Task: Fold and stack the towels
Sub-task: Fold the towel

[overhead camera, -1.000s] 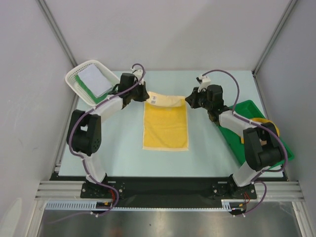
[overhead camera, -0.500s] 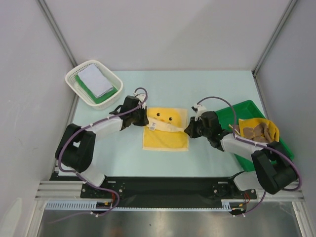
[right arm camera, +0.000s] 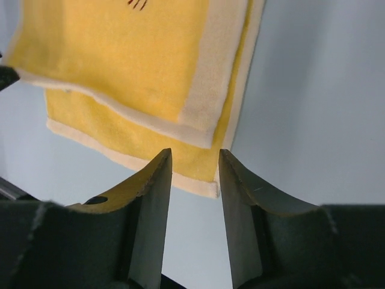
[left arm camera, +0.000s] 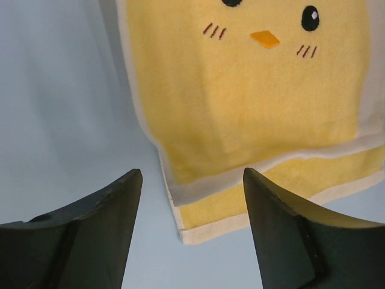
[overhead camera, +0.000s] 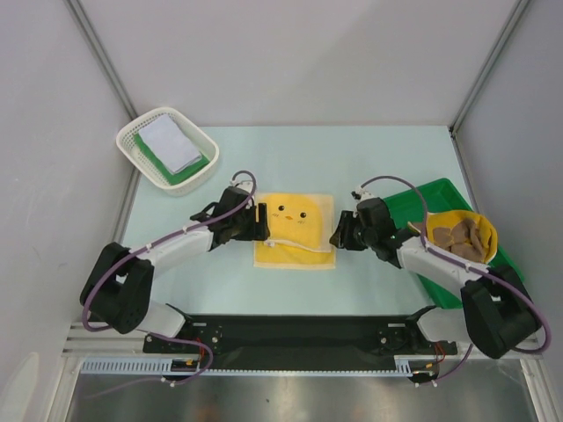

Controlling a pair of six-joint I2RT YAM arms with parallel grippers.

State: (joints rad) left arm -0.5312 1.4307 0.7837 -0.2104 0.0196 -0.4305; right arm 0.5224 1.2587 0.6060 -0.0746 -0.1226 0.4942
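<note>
A yellow towel (overhead camera: 295, 230) with a chick face lies folded in half mid-table, its upper layer ending just short of the near edge. My left gripper (overhead camera: 261, 224) sits open at the towel's left edge; in the left wrist view its jaws (left arm camera: 191, 171) straddle the near left corner of the towel (left arm camera: 252, 90) without touching it. My right gripper (overhead camera: 336, 236) is open at the right edge. Its jaws (right arm camera: 194, 153) frame the near right corner of the towel (right arm camera: 120, 60). A white towel (overhead camera: 171, 143) lies on a green towel (overhead camera: 192, 167) in the basket. A yellow item with brown pieces in it rests on the tray.
A white mesh basket (overhead camera: 141, 132) stands at the back left. A green plastic tray (overhead camera: 437, 187) lies along the right side under my right arm. Grey walls and frame posts close in the table.
Both grippers carried the yellow towel's far edge toward the near edge, folding it in half. Both have now opened and let go of it.
</note>
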